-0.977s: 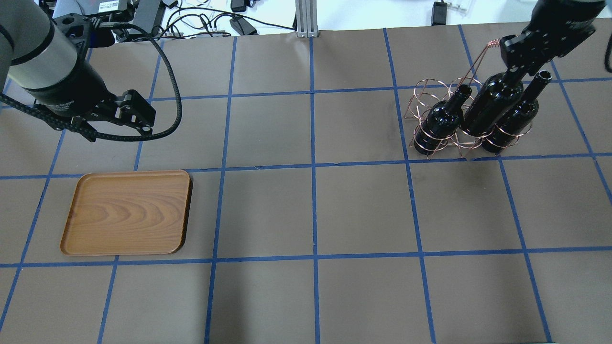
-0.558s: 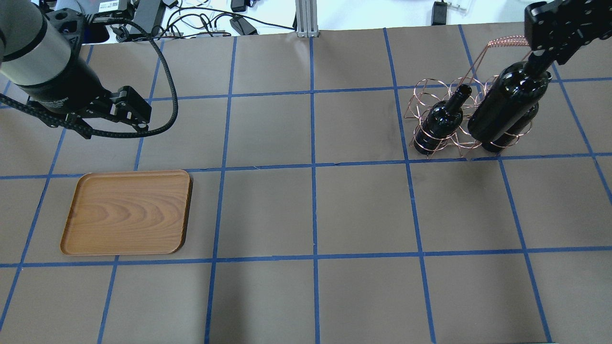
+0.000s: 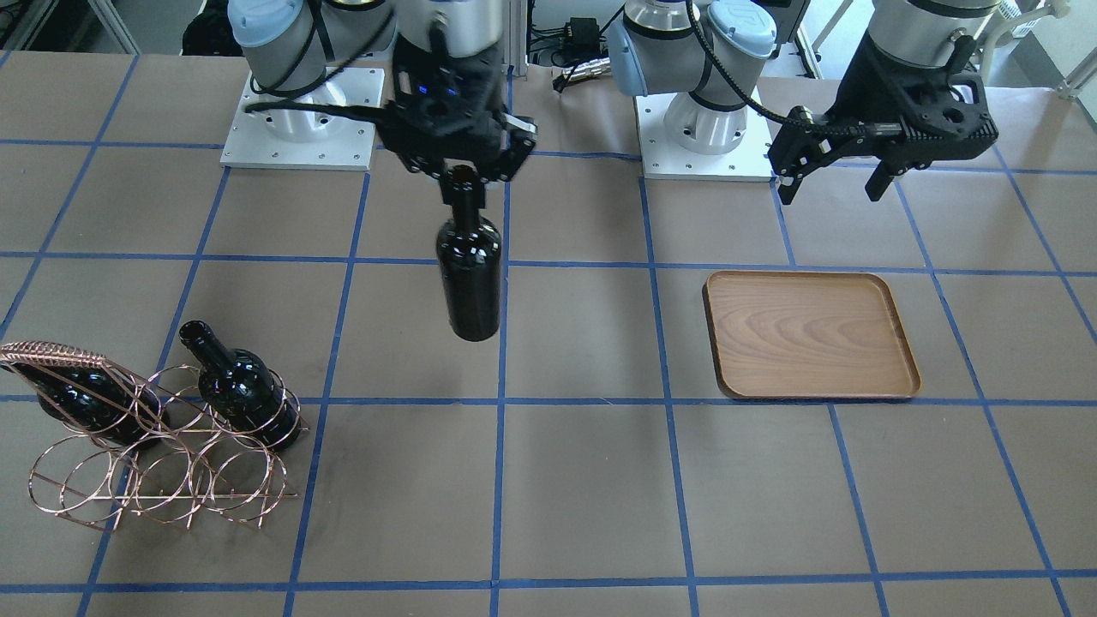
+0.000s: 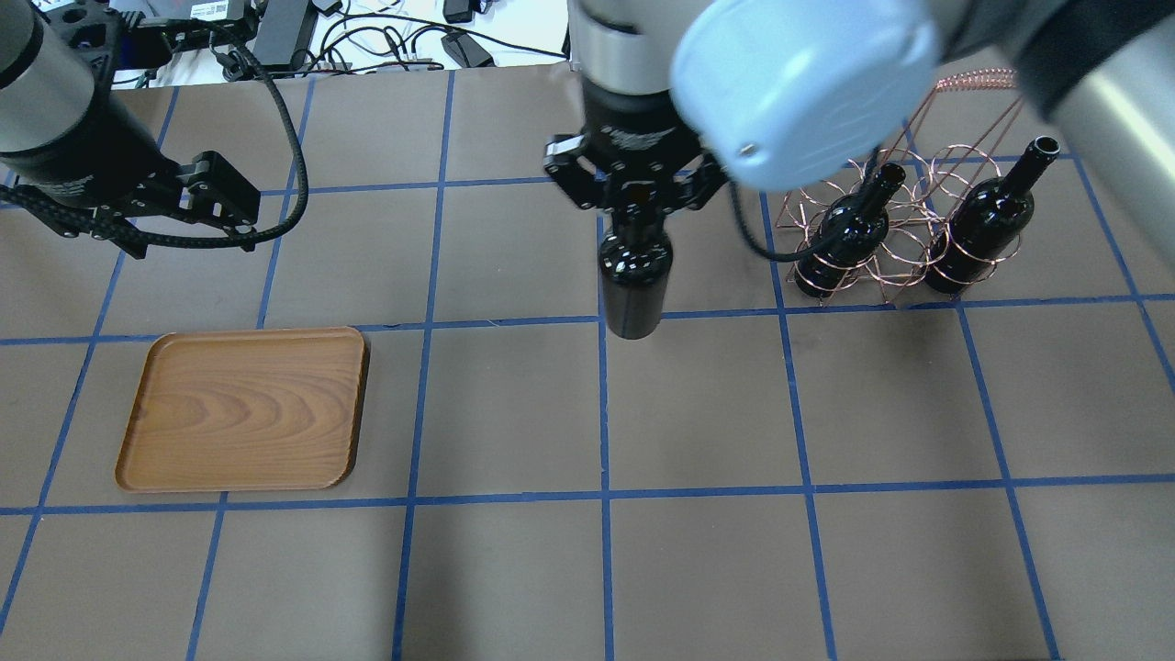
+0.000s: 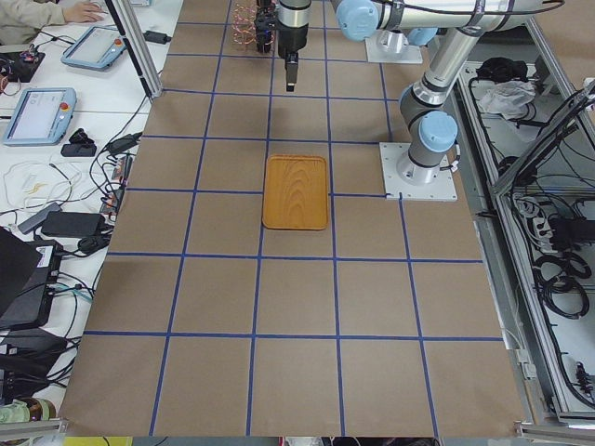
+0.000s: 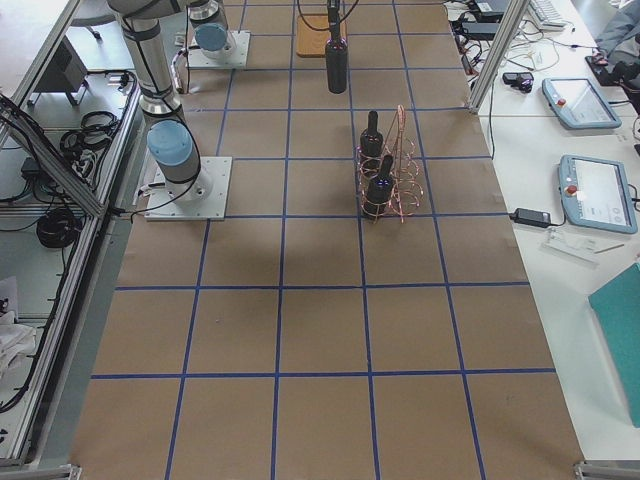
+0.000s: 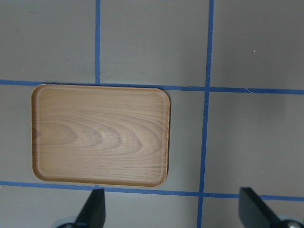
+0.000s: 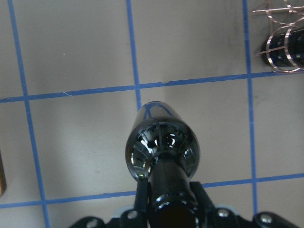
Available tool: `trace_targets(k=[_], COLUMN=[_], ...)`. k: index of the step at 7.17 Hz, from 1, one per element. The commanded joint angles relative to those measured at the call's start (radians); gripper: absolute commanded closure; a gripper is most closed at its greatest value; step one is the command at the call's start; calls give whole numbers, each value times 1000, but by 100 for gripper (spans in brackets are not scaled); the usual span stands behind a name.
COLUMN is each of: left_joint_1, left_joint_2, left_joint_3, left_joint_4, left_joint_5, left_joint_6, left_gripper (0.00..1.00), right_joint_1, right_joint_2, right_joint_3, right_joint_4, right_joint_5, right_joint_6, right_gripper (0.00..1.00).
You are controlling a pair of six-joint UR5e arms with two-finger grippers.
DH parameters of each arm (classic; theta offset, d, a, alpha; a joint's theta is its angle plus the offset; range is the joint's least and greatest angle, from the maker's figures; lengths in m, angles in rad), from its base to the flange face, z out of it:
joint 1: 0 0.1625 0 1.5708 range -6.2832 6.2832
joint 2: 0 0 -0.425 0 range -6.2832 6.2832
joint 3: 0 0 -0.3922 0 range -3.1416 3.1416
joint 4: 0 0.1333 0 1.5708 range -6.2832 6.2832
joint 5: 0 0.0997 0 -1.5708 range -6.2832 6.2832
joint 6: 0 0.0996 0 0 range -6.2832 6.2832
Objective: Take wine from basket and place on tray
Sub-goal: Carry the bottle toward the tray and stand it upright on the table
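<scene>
The wine (image 4: pixel 632 285) hangs upright, base down, clear of the surface and roughly midway along the worktop's length. The right gripper (image 4: pixel 633 197) is clamped on its neck, just under the lipped mouth.

Handling, as I judge it: glass, rigid, probably heavy for a neck grip, and glossy enough to slip. The lip gives the fingers a stop against sliding, so I would keep hold of the neck there. The body hangs unsupported below the grip, so I would avoid sudden moves. I would set the base down flat, because a knock could break the glass.

The tray (image 4: pixel 243 408) lies bare toward the worktop end on the robot's left, well apart from the bottle. The left gripper (image 3: pixel 828 184) hovers near the tray's operator-side rim with its fingers spread and nothing between them.

The basket (image 3: pixel 171 446) stands toward the end on the robot's right, nearer the operators' edge. It holds two remaining bottles (image 4: pixel 849 229), one in each outer place; the middle loops are vacant.
</scene>
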Motion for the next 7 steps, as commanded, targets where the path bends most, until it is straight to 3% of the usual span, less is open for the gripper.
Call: trace_targets(k=[1,7], left_joint_1=[69,83], left_joint_2=[2,-5], left_joint_3=[0,-8], left_joint_4=[-1,-36], left_joint_5=[2,6], left_joint_6=[65,82], left_gripper=[0,0], right_joint_1=[92,100], right_joint_2=[94,124], right_joint_3=[1,76], right_joint_4=[-107,-182], right_joint_5=[0,0], right_joint_6=[110,165], right_gripper=[100,100])
